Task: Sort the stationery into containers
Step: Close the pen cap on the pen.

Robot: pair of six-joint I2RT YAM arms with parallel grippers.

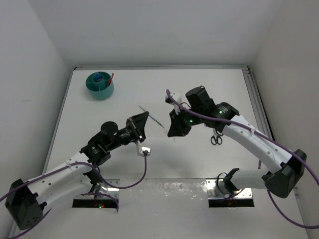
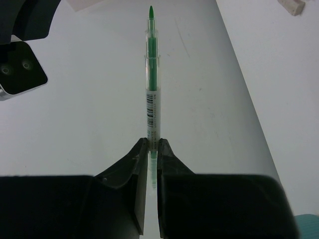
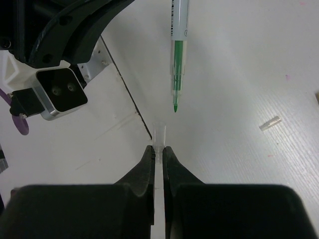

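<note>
My left gripper (image 1: pixel 144 117) (image 2: pixel 153 145) is shut on the barrel of a clear pen with green ink (image 2: pixel 151 84). The uncapped tip points away from it, toward my right gripper. The pen shows as a thin line in the top view (image 1: pixel 154 119) and enters the right wrist view from above (image 3: pixel 177 55). My right gripper (image 1: pixel 172 133) (image 3: pixel 159 149) is shut on a small clear pen cap (image 3: pixel 160 135), a short way below the green tip. The teal tub (image 1: pixel 99 85) stands at the far left with a blue-capped bottle and a red pen in it.
Black-handled scissors (image 1: pixel 217 138) lie under the right forearm. A tan eraser block (image 2: pixel 291 6) lies on the table far from the left gripper. A small clear piece (image 3: pixel 269 123) lies right of the right gripper. A white item (image 1: pixel 171 98) sits behind the right wrist.
</note>
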